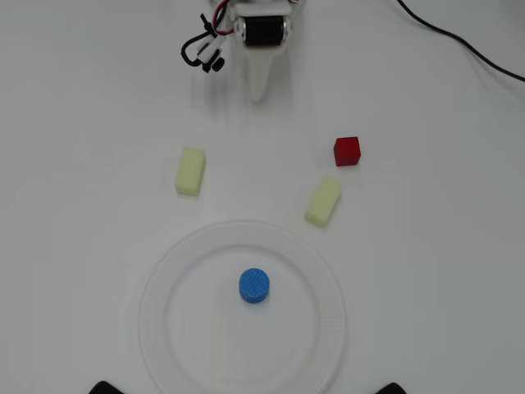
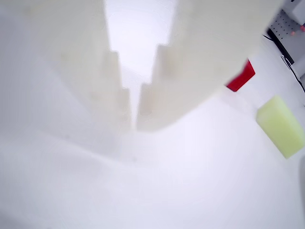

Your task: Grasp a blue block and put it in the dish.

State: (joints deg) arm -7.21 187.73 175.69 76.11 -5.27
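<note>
We see a plain white counter (image 1: 74,123), evenly lit, with a black cable crossing its far right corner in the overhead view. Left of the claw (image 1: 260,97) and a little ahead of it lies one pale yellow block (image 1: 190,171). The claw itself hangs near the top edge, its fingers together with only a thin slit between the tips in the wrist view (image 2: 134,125), holding nothing. Straight ahead of it, well apart, the blue block (image 1: 254,286) sits upright near the middle of the dish (image 1: 156,287), so we judge the placing done and the claw parked clear. Right of the claw, the second yellow block (image 1: 323,201) lies just outside the dish rim, with the red cube (image 1: 347,151) near it. Nothing stands between claw and dish.
</note>
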